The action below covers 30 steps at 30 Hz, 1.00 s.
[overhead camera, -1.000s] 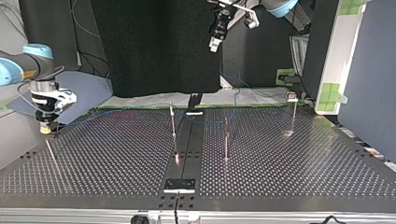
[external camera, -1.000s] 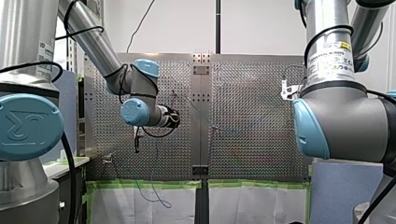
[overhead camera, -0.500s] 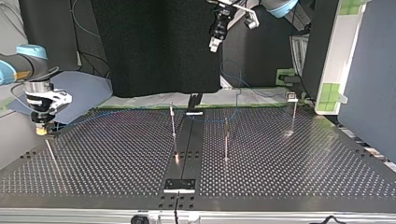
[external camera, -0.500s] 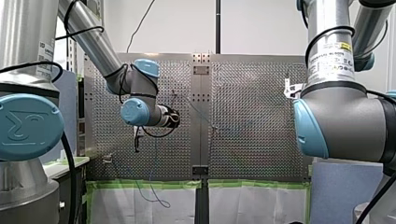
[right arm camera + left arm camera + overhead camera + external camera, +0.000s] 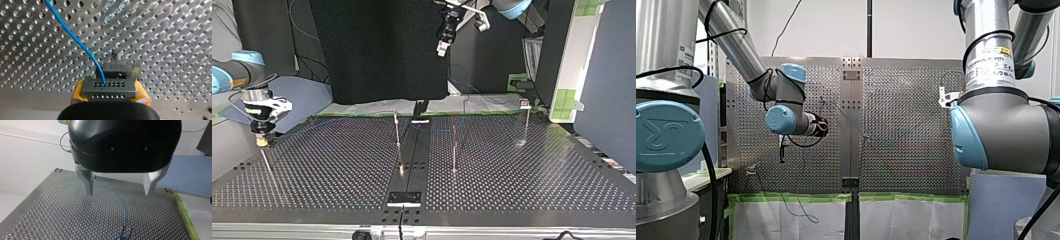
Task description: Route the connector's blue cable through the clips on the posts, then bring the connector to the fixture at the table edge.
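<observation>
My right gripper is shut on the grey connector, clamped between its yellow pads. The blue cable leaves the connector's face and runs off across the perforated table. Just ahead of the connector sits the small fixture. In the top view my right gripper hangs low at the table's left edge. The blue cable runs from there past the thin posts towards the right. My left gripper is raised high over the back, open and empty, with its metal fingers wide apart.
Four thin posts stand on the table, one by the low gripper, two near the middle and one at the back right. A black strip with end brackets runs down the middle. Green tape edges the table.
My right gripper shifted slightly towards the top view's left, then came back and sank a little at the table's edge, connector still held. My left arm has not moved.
</observation>
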Motion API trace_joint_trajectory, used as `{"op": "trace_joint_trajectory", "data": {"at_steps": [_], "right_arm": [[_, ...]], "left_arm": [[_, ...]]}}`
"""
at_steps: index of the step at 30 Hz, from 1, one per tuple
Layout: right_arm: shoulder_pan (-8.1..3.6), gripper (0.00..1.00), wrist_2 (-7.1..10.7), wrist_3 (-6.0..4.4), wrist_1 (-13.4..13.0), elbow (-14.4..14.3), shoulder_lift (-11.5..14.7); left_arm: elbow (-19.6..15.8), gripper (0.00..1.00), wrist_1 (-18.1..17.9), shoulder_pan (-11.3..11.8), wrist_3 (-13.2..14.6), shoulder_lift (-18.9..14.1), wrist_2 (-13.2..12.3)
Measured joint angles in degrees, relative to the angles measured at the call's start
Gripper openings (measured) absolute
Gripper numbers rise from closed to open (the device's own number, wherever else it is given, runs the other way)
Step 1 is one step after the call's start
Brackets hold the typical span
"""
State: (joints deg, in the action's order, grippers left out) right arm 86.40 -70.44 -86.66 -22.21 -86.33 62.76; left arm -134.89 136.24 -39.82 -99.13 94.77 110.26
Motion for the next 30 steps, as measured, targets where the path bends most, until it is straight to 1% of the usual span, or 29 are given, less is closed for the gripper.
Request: {"op": "trace_joint_trajectory", "data": {"at_steps": [5, 12, 15, 26, 30], "right_arm": [[0.10, 0.00, 1.24, -0.07, -0.3, 0.1, 0.0], [0.11, 0.00, 1.59, -0.63, -0.4, 0.5, -0.1], [0.00, 0.00, 2.03, -0.75, -0.5, 0.6, -0.1], [-0.65, 0.00, 4.15, -0.80, -1.0, 0.7, -0.2], [-0.72, 0.00, 4.55, -0.75, -1.1, 0.7, -0.2]], "left_arm": [[0.0, 1.00, 0.0, 0.2, 0.3, 0.0, 0.0], [0.1, 1.00, 0.0, 0.3, 0.3, 0.0, 0.0], [0.2, 1.00, 0.1, 0.3, 0.3, 0.0, 0.0], [0.2, 1.00, 0.4, 0.3, 0.6, 0.0, 0.0], [0.3, 1.00, 0.4, 0.3, 0.6, 0.0, 0.0]]}}
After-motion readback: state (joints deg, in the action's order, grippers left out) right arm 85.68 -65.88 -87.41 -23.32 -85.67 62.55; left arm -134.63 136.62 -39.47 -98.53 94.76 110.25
